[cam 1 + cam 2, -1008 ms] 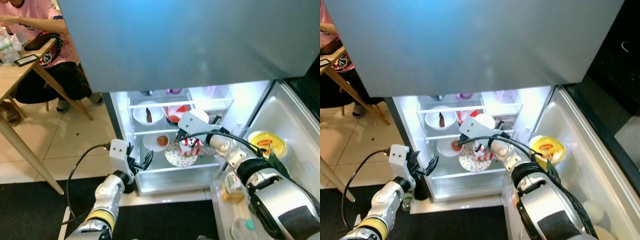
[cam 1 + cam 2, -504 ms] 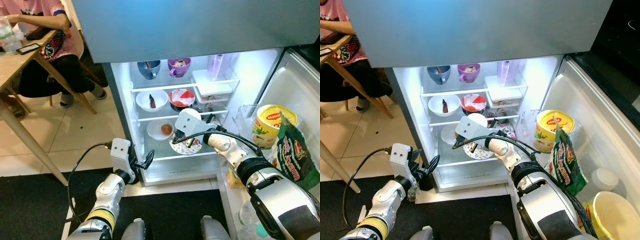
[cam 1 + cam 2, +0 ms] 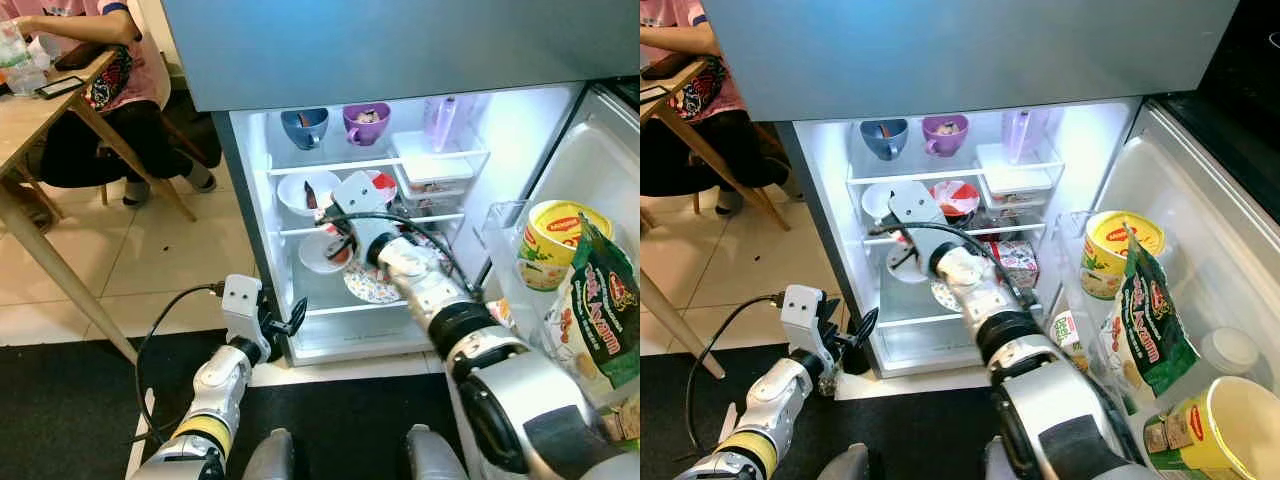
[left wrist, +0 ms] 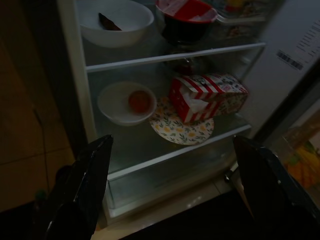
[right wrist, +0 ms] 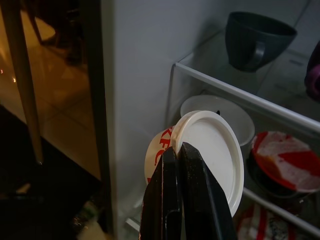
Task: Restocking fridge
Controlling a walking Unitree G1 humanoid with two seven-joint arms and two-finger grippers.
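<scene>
Now the open fridge [image 3: 250,190] stands ahead, the right arm reaching onto its middle shelf, right gripper [image 5: 186,150] clenched on a lidded white cup [image 5: 200,152]. Half a second ago that arm reached lower, over the floral plate [image 4: 181,127]. Below, the left gripper [image 4: 170,170] hovers with jaws spread wide.

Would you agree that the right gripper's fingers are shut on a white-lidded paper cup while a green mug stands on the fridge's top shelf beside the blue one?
Not quite: the mug beside the blue mug is purple, as the left eye view shows. The right gripper is indeed shut on the white-lidded paper cup.
</scene>
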